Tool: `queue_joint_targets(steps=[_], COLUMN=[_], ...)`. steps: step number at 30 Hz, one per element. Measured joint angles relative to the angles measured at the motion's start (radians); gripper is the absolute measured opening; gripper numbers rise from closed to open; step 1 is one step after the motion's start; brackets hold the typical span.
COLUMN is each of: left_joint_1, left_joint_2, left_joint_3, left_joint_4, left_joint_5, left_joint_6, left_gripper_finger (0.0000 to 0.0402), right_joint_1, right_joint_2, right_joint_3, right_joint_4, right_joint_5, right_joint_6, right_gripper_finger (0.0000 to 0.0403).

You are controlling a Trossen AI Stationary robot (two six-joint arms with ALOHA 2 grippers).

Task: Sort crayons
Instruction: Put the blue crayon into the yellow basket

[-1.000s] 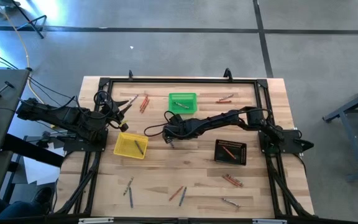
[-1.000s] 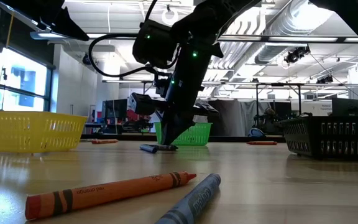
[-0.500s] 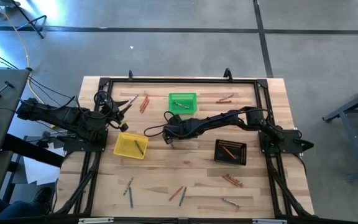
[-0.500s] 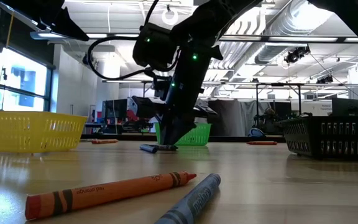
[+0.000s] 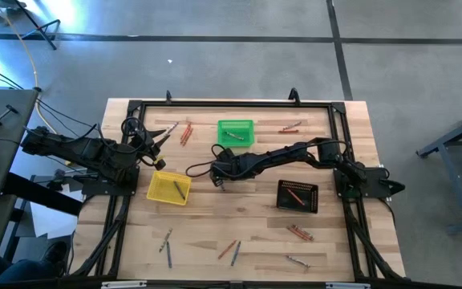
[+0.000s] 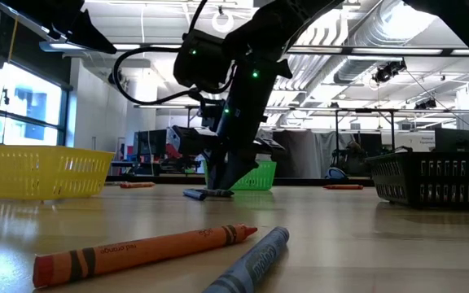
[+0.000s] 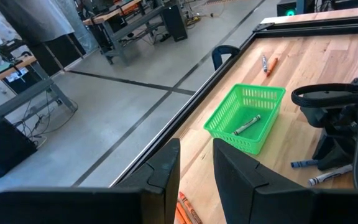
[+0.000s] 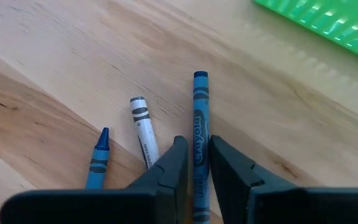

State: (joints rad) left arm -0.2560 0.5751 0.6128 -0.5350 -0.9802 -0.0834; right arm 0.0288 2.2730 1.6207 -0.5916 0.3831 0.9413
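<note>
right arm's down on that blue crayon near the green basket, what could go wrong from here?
1. The right gripper straddles the blue crayon with little clearance; closing off-centre might roll it away.
2. The white crayon lies right beside one finger and could get nudged or pinched too.
3. The green basket is close; a lift might clip it.

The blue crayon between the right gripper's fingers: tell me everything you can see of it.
The blue paper-wrapped crayon is a slim stick with a darker printed label and a flat blue end pointing toward the green mesh basket. It lies flat on the light wooden table, lengthwise in the narrow gap of the right gripper, whose dark fingers flank it closely on both sides. Its other end is hidden. A white crayon and a second, shorter blue crayon lie beside it, not touching.
</note>
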Motion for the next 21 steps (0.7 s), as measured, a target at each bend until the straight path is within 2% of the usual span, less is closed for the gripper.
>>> queue_joint_targets(steps=[6, 15, 21], left_joint_1=[0.000, 0.000, 0.000], left_joint_2=[0.000, 0.000, 0.000], left_joint_3=[0.000, 0.000, 0.000], left_joint_4=[0.000, -0.004, -0.023], left_joint_5=[0.000, 0.000, 0.001], left_joint_6=[0.000, 0.000, -0.009], left_gripper_finger=[0.0085, 0.0085, 0.0085], right_joint_1=[0.000, -0.003, -0.014], right_joint_2=[0.000, -0.005, 0.003], right_joint_3=[-0.001, 0.019, 0.102], right_joint_4=[-0.007, -0.026, -0.147], right_joint_5=[0.003, -0.006, -0.047], right_joint_6=[0.000, -0.025, -0.094], right_gripper_finger=[0.0010, 0.0005, 0.0004])
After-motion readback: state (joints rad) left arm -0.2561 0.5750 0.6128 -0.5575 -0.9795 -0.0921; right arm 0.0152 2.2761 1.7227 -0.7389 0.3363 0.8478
